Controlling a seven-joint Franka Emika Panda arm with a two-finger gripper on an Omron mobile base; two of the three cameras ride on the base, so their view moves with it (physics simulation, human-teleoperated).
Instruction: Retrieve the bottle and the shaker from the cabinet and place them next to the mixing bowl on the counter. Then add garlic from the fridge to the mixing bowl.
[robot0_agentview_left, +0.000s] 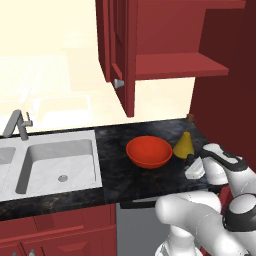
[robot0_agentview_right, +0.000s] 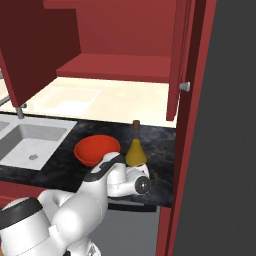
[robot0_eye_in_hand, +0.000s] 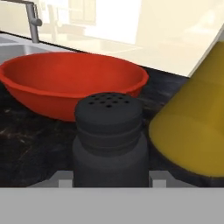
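The black shaker (robot0_eye_in_hand: 109, 135) stands upright on the black counter (robot0_agentview_left: 115, 175), and my gripper (robot0_eye_in_hand: 109, 180) is shut on the shaker with a fingertip (robot0_eye_in_hand: 65, 178) pressed to each side. The red-orange mixing bowl (robot0_eye_in_hand: 70, 83) sits just beyond it to the left, and the yellow cone base of the bottle (robot0_eye_in_hand: 197, 127) is close on the right. From the left base view, the bowl (robot0_agentview_left: 148, 151) and bottle (robot0_agentview_left: 184, 144) stand side by side, with the shaker (robot0_agentview_left: 190, 160) a dark spot at the tip of my hand. The cabinet (robot0_agentview_left: 170, 30) hangs open above, its shelf (robot0_agentview_left: 175, 66) bare.
The open cabinet door (robot0_agentview_left: 120, 50) with its silver knob (robot0_agentview_left: 118, 83) hangs over the counter left of the bowl. A steel sink (robot0_agentview_left: 60, 160) and faucet (robot0_agentview_left: 17, 125) lie further left. A tall dark grey panel (robot0_agentview_right: 230, 150) bounds the right side.
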